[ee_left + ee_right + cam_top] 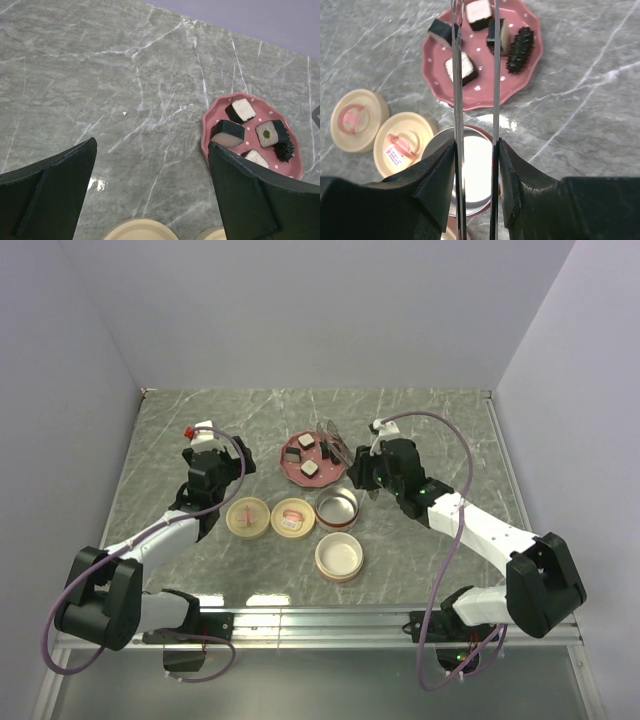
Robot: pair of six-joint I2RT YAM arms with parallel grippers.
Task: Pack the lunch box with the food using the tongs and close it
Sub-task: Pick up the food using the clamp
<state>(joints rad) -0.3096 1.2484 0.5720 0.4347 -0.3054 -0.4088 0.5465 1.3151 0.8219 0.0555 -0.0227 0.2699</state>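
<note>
Your right jaws pinch the tongs; their tips run off the wrist view's top edge, above the pink plate holding all four food blocks. Your left jaws stand wide, empty, over the worktop.

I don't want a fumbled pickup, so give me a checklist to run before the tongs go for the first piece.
1. Are the tongs clamped between the right gripper jaws? Ok.
2. Are the tong tips lined up on one piece? Cannot tell, because the tips run out of the wrist view.
3. Are all four food blocks on the pink plate? Ok.
4. Is the open tin empty and uncovered? Ok.
5. Is the left gripper open, empty and beside the plate? Ok.
</note>
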